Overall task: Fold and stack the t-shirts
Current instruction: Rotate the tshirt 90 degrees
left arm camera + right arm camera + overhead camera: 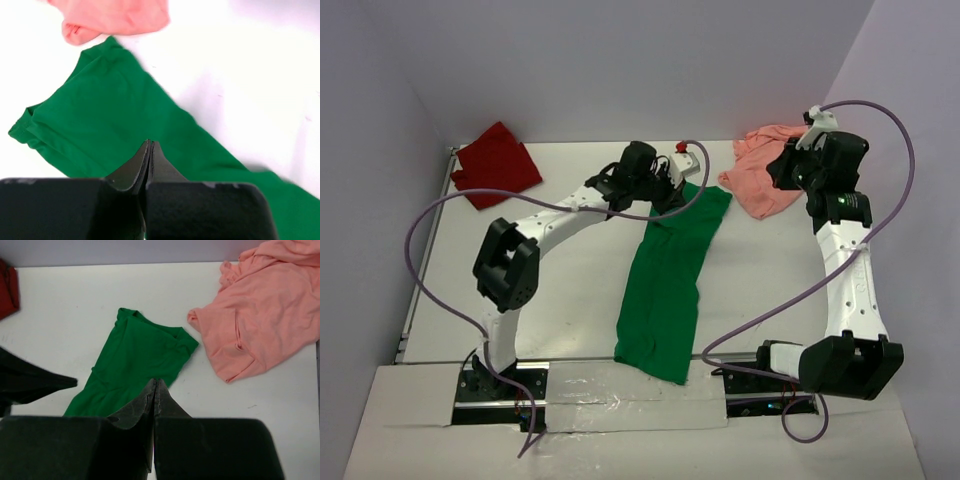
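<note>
White tabletop (570,300) fills the space between pale lilac walls, with the two arm bases at its near edge. The green t-shirt (670,285) lies in the middle as a long narrow strip. It runs from the near edge, between the bases, out toward the far centre, where its end fans a little wider. The dark red t-shirt (497,165) lies folded flat at the far left corner, well apart from the others. The salmon pink t-shirt (760,180) lies crumpled at the far right, one corner near the green shirt's far end.

The left arm reaches across to the far centre. The left gripper (150,142) has its fingers pressed flat together with nothing between them, its tip over the green cloth; it does not touch the cloth. The right arm stretches straight out along the right side. The right gripper (155,381) is high above the table near the pink shirt, its fingers likewise together and holding nothing. A purple cable (440,260) loops from each arm.
</note>
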Motion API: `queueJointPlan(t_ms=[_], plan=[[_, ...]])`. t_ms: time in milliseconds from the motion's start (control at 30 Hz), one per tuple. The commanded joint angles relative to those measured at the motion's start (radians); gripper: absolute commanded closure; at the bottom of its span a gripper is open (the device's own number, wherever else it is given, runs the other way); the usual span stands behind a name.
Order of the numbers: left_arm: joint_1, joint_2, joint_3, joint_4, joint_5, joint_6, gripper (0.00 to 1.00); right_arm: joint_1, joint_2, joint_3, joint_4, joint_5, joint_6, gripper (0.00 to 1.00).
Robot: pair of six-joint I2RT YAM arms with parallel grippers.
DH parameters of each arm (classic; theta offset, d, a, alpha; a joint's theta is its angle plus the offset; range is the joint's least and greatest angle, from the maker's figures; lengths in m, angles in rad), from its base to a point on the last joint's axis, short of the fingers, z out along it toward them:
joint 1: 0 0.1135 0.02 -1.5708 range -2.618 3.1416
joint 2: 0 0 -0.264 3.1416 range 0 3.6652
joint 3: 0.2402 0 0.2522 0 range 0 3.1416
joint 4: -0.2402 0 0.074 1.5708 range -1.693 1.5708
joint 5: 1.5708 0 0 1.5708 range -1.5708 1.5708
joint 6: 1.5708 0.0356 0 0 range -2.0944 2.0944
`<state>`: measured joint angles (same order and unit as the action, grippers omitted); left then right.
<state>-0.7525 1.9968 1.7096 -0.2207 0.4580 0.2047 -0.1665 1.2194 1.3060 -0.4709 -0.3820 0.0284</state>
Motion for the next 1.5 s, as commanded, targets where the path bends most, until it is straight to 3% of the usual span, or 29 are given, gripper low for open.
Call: queueJointPlan(t_ms=[0, 267, 467, 600, 733, 800, 900, 1067, 1200, 1333, 1467], plan=[[0.019, 0.117, 0.028, 0.124, -0.021, -0.047, 1.00, -0.005, -0.058, 0.001, 0.061, 0.023, -0.012, 1.00], [0.050, 0.393, 0.269, 0.056, -0.071, -0.063, 1.00, -0.007, -0.115, -0.030, 0.054, 0.066, -0.016, 1.00], [0.068, 0.456, 0.312, 0.130, -0.093, -0.083, 1.00, -0.007, -0.149, -0.053, 0.040, 0.077, -0.018, 1.00], [0.070, 0.479, 0.312, 0.211, -0.208, -0.122, 1.00, -0.007, -0.178, -0.050, 0.032, 0.075, -0.018, 1.00], [0.088, 0.705, 0.716, -0.035, -0.433, -0.175, 1.00, -0.011, -0.202, -0.042, 0.025, 0.086, -0.018, 1.00], [0.116, 0.732, 0.781, -0.090, -0.435, -0.195, 1.00, -0.014, -0.211, -0.028, 0.011, 0.091, -0.018, 1.00], [0.131, 0.649, 0.618, 0.001, -0.452, -0.188, 1.00, -0.018, -0.230, -0.016, 0.002, 0.092, -0.047, 1.00], [0.140, 0.623, 0.605, -0.063, -0.432, -0.194, 1.00, -0.022, -0.236, 0.006, -0.009, 0.098, -0.044, 1.00], [0.140, 0.465, 0.348, 0.150, -0.459, -0.182, 1.00, -0.024, -0.239, -0.019, -0.006, 0.077, -0.035, 1.00], [0.172, 0.494, 0.453, 0.081, -0.571, -0.165, 1.00, -0.027, -0.265, -0.036, -0.008, 0.081, -0.036, 1.00], [0.222, 0.461, 0.372, 0.200, -0.631, -0.148, 1.00, -0.027, -0.291, -0.050, -0.015, 0.074, -0.041, 1.00]])
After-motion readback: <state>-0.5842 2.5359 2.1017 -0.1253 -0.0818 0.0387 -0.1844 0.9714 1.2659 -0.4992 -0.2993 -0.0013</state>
